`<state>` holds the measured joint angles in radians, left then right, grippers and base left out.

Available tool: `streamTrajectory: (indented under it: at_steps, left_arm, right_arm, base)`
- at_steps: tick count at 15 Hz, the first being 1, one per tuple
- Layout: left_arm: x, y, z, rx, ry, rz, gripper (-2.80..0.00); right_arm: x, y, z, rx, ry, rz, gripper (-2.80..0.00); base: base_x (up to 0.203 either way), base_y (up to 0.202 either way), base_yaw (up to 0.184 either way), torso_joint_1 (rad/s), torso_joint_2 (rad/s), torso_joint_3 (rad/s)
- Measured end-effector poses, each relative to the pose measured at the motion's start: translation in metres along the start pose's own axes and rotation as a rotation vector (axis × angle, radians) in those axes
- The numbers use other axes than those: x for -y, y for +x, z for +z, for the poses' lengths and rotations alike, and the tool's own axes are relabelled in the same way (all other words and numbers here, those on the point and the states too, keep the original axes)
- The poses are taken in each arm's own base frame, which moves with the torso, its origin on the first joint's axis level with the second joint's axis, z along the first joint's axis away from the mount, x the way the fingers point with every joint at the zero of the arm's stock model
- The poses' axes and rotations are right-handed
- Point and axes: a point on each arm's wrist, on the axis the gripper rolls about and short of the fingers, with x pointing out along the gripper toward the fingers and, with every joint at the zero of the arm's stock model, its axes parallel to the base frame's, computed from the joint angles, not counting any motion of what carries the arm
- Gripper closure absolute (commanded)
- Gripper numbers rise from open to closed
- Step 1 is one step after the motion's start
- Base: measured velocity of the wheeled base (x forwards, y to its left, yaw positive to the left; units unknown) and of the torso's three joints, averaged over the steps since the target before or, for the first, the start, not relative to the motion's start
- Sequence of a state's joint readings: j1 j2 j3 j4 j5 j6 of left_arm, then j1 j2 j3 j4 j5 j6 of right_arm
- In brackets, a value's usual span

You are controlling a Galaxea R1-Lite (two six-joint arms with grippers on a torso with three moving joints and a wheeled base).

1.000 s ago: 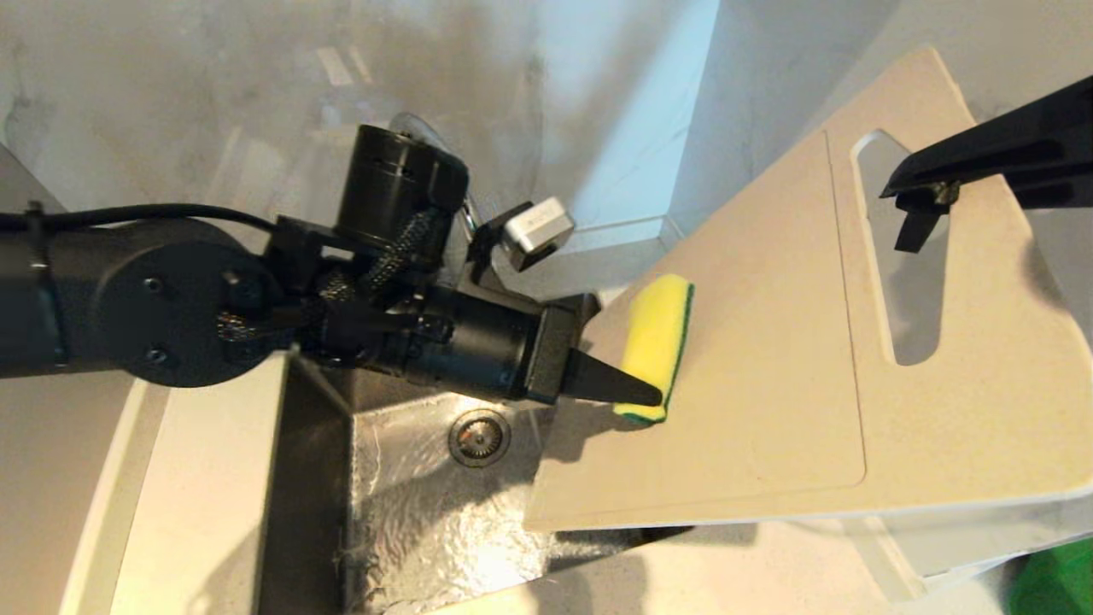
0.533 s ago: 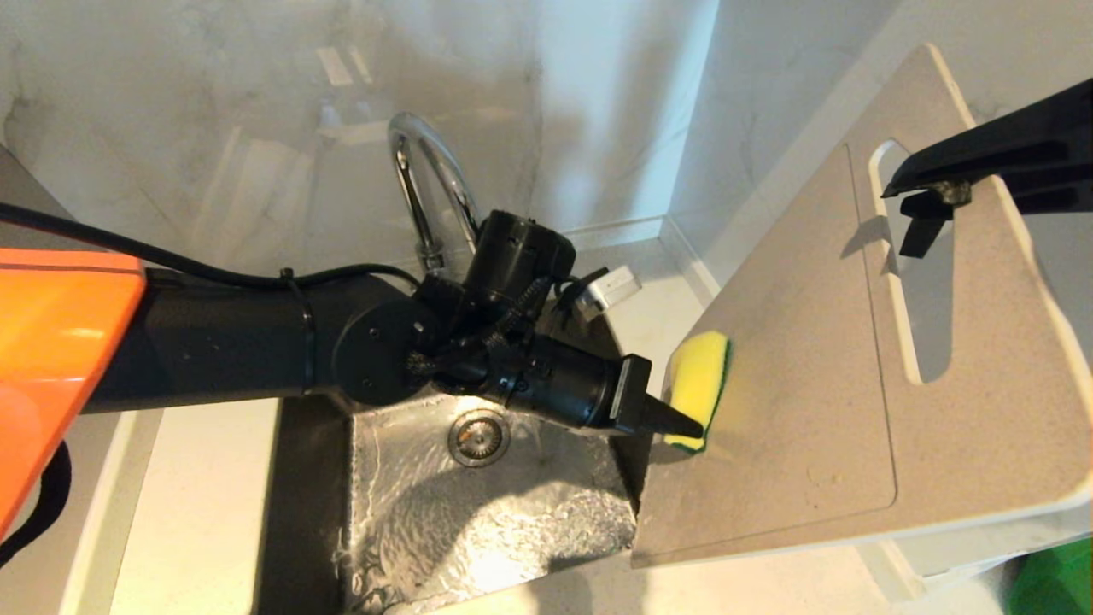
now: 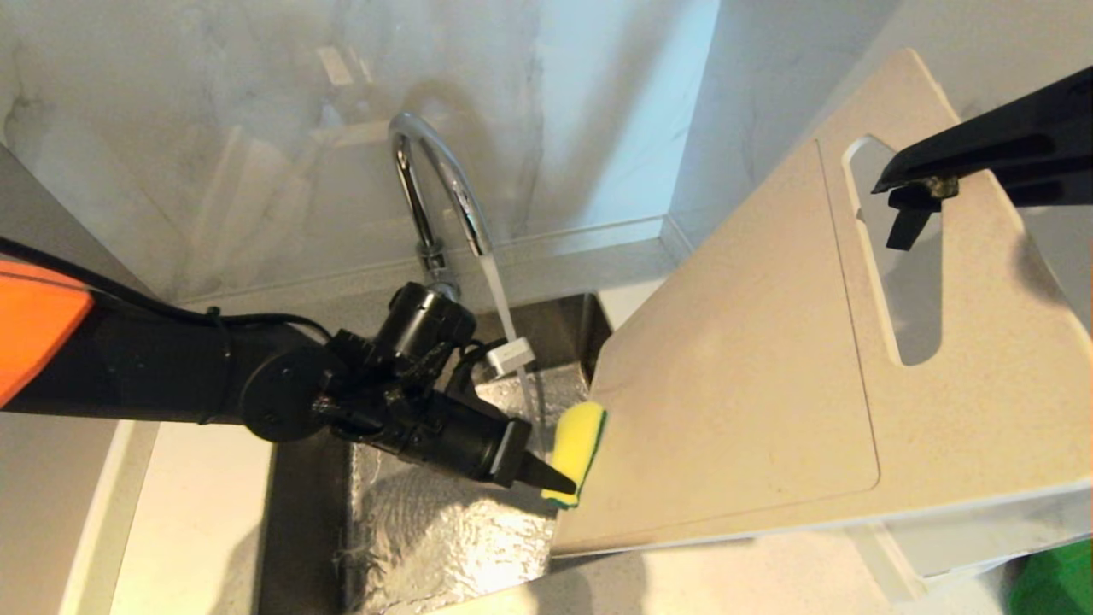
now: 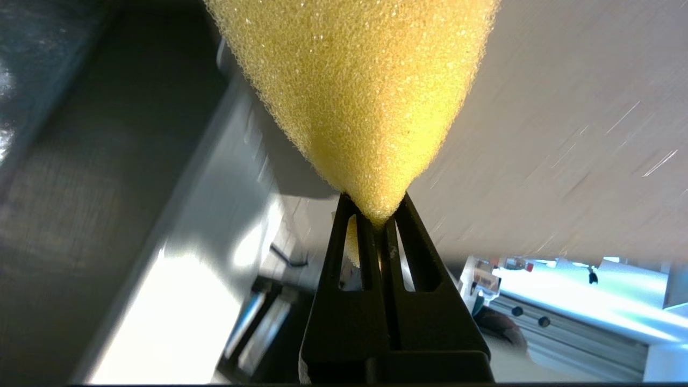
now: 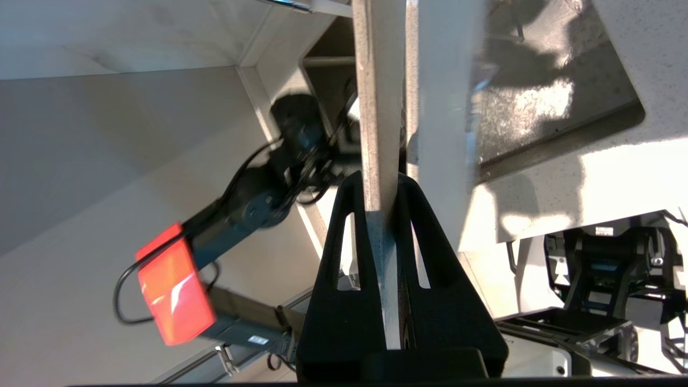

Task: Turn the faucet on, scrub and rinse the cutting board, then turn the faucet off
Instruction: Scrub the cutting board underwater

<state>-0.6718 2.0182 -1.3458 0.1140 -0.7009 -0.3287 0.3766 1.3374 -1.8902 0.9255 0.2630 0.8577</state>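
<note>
Cutting board, cream with a slot handle, tilts over the sink, right gripper pinching its edge at 2 o'clock; left gripper squeezes a yellow sponge against its 8 o'clock corner, faucet running.

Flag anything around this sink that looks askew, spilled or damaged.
Nothing looks damaged or spilled. The large cream-white plastic cutting board is tilted over the steel sink, but the right end effector grips its edge deliberately. The chrome gooseneck faucet runs into the basin while the left end effector pinches the yellow sponge.
</note>
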Motion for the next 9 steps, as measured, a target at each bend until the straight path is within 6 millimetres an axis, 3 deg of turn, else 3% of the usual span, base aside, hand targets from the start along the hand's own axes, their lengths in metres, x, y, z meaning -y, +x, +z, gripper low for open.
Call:
streamTrajectory:
  at_steps: [4,9]
  left_arm:
    - [-0.008,-0.054,-0.046,0.056,-0.045,0.053,0.00]
    - [0.035,-0.125,-0.084,0.145,-0.027,0.085,0.00]
  right_arm:
    - [0.002,0.005,0.000,-0.033,0.008,0.003,0.00]
    - [0.012,0.027,-0.001,-0.068,0.019,-0.033,0.00]
  base:
    - [0.000,0.000,0.000,0.000,0.00,0.000]
    - [0.000,0.000,0.000,0.000,0.00,0.000]
